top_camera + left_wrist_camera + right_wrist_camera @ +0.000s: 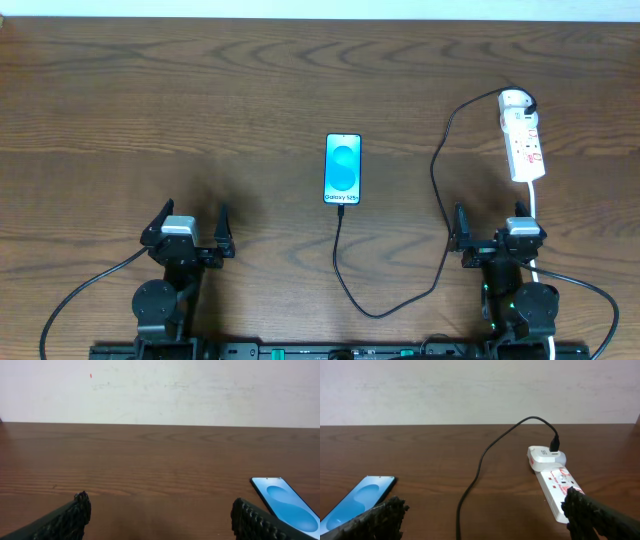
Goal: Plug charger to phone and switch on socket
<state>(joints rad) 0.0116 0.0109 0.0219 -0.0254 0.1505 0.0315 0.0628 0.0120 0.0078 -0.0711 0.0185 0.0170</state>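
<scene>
Dark wood-grain table (250, 100), matte, with a plain off-white wall (160, 390) behind it. Both arms sat low at the bottom edge of the overhead frame, pointing up-frame. Left gripper (193, 215) at lower left had its fingers (70, 517) spread wide with nothing between them. Right gripper (490, 222) at lower right was the same, fingers (375, 520) apart and empty. The pads looked like black knurled rubber.

Phone (342, 168) lay flat at frame centre, a slim rectangle with a cyan screen. Socket (522, 140) was at upper right: a narrow white strip with red markings, rounded end up-frame and a white cord (535, 200) running down past the right arm. Charger (440, 180) was a thin black cable with its plug in the strip's rounded end. It looped down and back up to the phone's bottom edge. I couldn't tell the switch state.
</scene>
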